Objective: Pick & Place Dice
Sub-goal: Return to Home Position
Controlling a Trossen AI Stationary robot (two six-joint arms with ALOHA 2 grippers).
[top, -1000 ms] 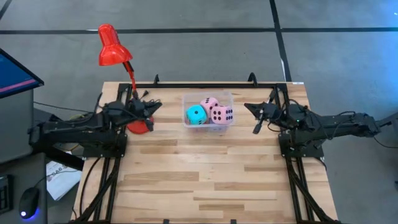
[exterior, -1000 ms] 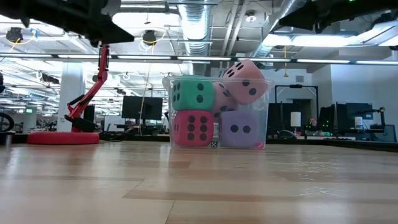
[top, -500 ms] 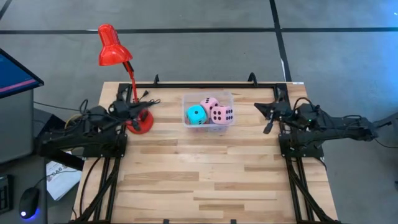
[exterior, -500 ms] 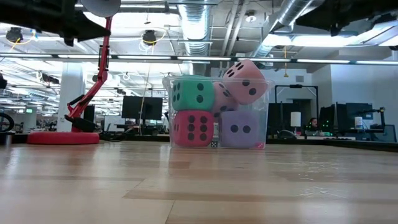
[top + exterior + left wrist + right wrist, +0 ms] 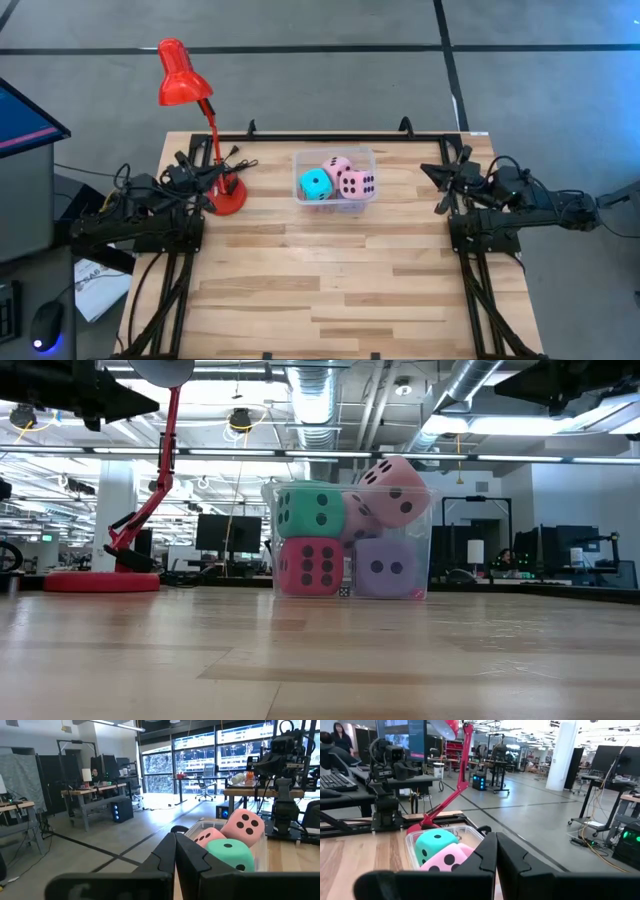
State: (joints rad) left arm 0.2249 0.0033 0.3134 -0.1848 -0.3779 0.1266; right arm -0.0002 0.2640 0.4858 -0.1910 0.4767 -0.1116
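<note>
Dice (image 5: 340, 178) in clear bin (image 5: 333, 151): cyan (image 5: 315, 184), 2 pink (image 5: 356, 184) atop red (image 5: 310, 565), lavender (image 5: 390, 568).

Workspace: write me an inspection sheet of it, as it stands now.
Surface: wooden table, no spills seen.
Job's things: transparent bin holds five: cyan die and two pink dice on top, red die and lavender die beneath.
Clutter: red lamp, base on the table's rear left.
Grippers: left gripper shut, empty, at the left edge; right gripper shut, empty, at the right edge.
Cables: cable loops off the table's left edge.
Surroundings: monitor and mouse at left; office desks beyond.
</note>
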